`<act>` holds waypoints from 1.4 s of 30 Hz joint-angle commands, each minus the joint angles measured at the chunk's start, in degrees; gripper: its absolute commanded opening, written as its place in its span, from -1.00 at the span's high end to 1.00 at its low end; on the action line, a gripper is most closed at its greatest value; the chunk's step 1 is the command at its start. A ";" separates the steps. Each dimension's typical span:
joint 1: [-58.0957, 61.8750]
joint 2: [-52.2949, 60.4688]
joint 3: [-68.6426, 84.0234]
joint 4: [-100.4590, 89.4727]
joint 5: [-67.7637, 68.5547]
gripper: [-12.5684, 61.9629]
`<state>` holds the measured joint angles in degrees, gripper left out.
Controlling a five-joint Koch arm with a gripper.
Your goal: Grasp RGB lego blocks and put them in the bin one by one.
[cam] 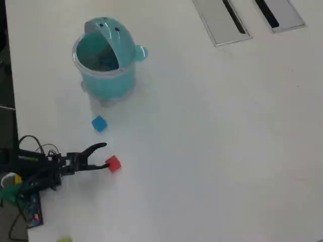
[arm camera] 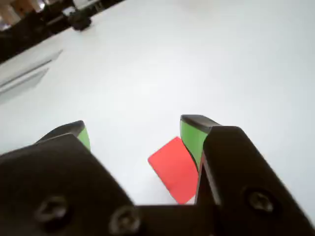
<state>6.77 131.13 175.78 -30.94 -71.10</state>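
**Red block off-centre beyond the jaws**

Between my spread gripper [arm camera: 135, 132] pads, the red block [arm camera: 173, 169] hugs the 3 o'clock pad; closing may spin it out. Blue block [cam: 99, 123] waits beyond; bin [cam: 104, 80] stands at 12 o'clock.

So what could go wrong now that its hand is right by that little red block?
The red block sits off-centre just beyond the open hand's fingers, at the tip of the right-hand one in the wrist view, and looks turned at an angle, so closing may twist or squirt it out. The blue block lies roughly between here and the bin; a low carry might knock it.
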 commanded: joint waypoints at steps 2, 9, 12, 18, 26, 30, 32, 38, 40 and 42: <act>-0.79 4.13 -4.48 -4.22 -5.63 -0.25; -3.16 4.04 -3.87 -3.34 -15.73 -0.24; -3.25 4.04 -4.83 2.02 -18.28 -0.25; -1.49 3.60 -5.89 10.81 -21.45 -0.24; -1.23 1.14 -8.70 17.14 -21.88 -0.24; -0.88 -2.64 -10.90 17.93 -22.24 -0.24; -0.70 -4.75 -11.69 17.84 -22.32 -0.24; 0.00 -12.04 -12.92 17.31 -23.20 -0.24; 0.18 -14.15 -13.36 17.05 -23.47 -0.24; 0.09 -16.00 -13.71 16.08 -23.47 -0.24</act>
<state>6.94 116.54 164.71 -13.27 -93.25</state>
